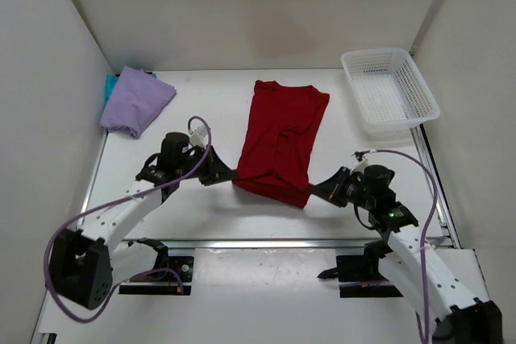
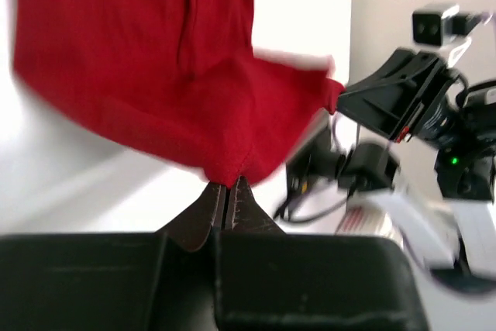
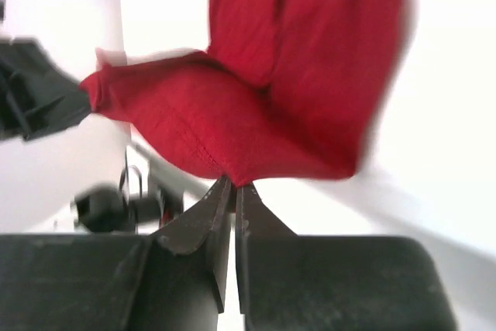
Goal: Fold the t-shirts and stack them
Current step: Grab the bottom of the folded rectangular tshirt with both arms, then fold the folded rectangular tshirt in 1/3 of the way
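Stretched lengthwise on the white table (image 1: 201, 110), left of the white mesh basket (image 1: 376, 53) and not touching it: the deep red t-shirt (image 1: 282, 138), a long narrow panel of cloth. Far end about level with the basket's middle. Near end well past the basket's front rim, toward the arm bases.

Pinched at that near end by both tools. Gripped at the corner farther from the basket by the left gripper (image 1: 230, 176), tips pressed together on a small tuck of red cloth. Gripped at the corner closer to the basket by the right gripper (image 1: 315, 192), likewise closed flat on the hem, tips meeting through the fabric.

From either wrist camera: hem held up off the table and sagging in a shallow curve between the two pinch points, the rest of the shirt trailing away beyond. Blurred at the cloth's edges in both wrist views, with a line of stitching legible only near the right tool.

Far to the left of the basket, across the table and well apart from the red shirt: the lavender purple t-shirt (image 1: 137, 101), folded into a rough rectangle. Underneath it, the teal t-shirt (image 1: 110, 84), showing only as a sliver at the side farthest from the basket.
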Motion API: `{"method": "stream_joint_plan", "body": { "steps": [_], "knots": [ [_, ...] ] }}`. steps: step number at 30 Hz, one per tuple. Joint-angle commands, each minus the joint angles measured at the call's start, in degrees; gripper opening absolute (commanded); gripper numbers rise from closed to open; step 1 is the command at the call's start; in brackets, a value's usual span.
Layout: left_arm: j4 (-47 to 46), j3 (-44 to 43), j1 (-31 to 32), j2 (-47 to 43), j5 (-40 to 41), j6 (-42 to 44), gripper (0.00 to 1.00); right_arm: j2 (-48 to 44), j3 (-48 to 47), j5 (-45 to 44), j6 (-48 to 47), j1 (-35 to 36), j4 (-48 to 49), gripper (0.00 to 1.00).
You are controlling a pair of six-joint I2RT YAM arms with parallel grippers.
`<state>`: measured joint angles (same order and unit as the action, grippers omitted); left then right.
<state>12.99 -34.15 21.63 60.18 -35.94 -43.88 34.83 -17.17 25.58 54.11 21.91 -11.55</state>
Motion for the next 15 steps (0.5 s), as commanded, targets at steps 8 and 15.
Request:
{"method": "stream_joint_plan", "body": {
  "steps": [8,15],
  "knots": [
    [-14.6,-16.5,-1.8,22.6,9.1,-3.2,0.0,22.4,-12.0,7.7,-14.3,-15.7,14.4,0.0],
    [-13.5,-30.2,-2.1,39.4,9.8,-3.2,0.0,40.2,-20.2,8.4,-15.0,-19.4,21.7,0.0]
  ]
}}
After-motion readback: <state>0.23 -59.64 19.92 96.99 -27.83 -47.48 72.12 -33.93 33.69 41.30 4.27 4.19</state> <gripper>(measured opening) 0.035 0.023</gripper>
